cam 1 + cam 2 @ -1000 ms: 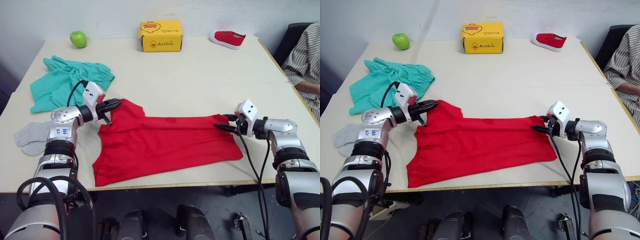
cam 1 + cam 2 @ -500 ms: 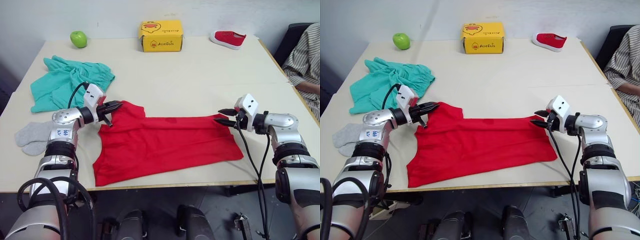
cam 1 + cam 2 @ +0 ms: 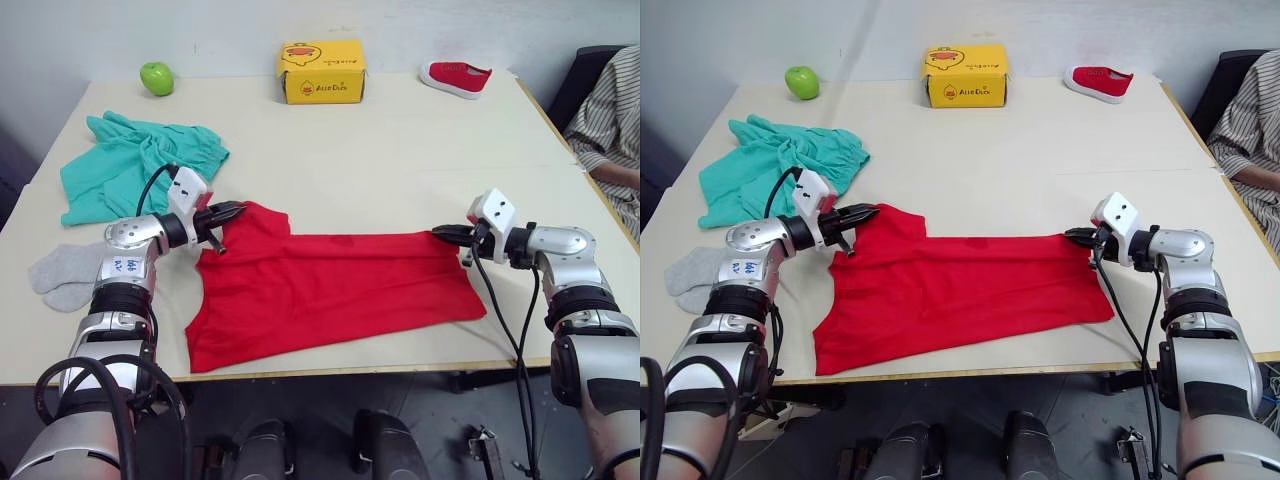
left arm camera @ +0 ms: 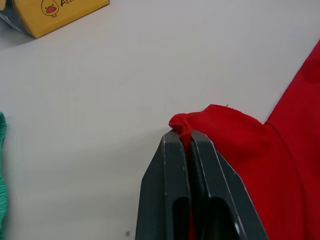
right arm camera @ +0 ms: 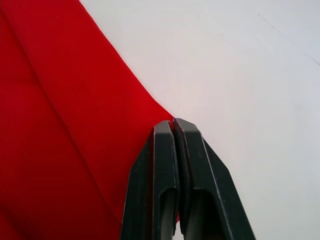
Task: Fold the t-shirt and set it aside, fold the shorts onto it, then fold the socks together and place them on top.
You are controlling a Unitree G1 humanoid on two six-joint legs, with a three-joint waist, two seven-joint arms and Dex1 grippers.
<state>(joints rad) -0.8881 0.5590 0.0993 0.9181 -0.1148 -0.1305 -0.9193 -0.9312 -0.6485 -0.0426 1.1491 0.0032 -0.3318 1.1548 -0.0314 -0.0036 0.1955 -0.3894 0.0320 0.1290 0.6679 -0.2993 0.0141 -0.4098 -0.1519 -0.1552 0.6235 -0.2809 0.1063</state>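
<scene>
Lying spread across the near half of the tabletop [image 3: 400, 150], the t-shirt [image 3: 330, 290] is stretched out sideways between the two arms, its near edge close to the tabletop's front edge. A bunched far-left corner of the red cloth is pinched between the closed fingers of the left claw [image 4: 186, 137], as is seen in the left wrist view. The far-right corner of the same garment is clamped by the right claw [image 5: 173, 125], whose fingers are pressed together on the cloth's edge.

The shorts [image 3: 135, 165] are found crumpled on the left side of the tabletop, beyond the left arm and near the shirt's raised corner but apart from it. The socks [image 3: 65, 272] are laid at the left edge, nearer than the shorts and just beside the left forearm.

Along the far edge three other things are set well apart from the garments: a green apple [image 3: 156, 77] at the far left, a yellow box [image 3: 320, 71] in the middle, and a small red shoe [image 3: 454, 77] toward the far right. The stretch of tabletop between these and the shirt is left bare. A person's striped sleeve [image 3: 605, 105] is seen past the right edge of the tabletop.
</scene>
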